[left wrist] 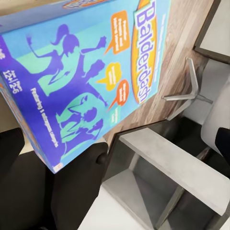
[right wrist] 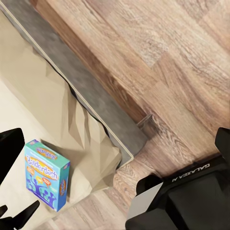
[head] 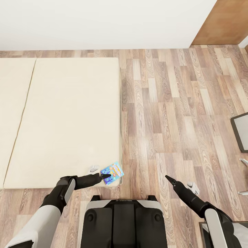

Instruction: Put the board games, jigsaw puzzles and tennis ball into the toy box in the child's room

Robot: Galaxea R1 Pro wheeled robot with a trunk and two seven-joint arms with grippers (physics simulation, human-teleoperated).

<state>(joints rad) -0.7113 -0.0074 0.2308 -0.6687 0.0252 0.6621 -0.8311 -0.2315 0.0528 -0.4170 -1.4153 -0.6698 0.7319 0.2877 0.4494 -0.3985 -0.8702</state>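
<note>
A blue board game (head: 112, 173) printed "Balderdash" lies on the near right corner of the cream bed (head: 69, 120). My left gripper (head: 105, 177) is at the box's near edge, open, with the box (left wrist: 91, 72) looming large just beyond its fingers (left wrist: 10, 146). My right gripper (head: 168, 178) hangs open over the wood floor to the right of the bed, holding nothing. From that arm's camera the game (right wrist: 46, 175) rests on the bed's corner (right wrist: 28, 110), with one of the gripper's fingers (right wrist: 10, 153) beside it.
Wood-plank floor (head: 172, 113) runs right of the bed to a white wall and a brown door (head: 224, 20). A dark-rimmed grey furniture top (head: 241, 132) and metal legs (head: 244, 162) sit at the right edge. My base (head: 122, 220) stands at the bed's foot.
</note>
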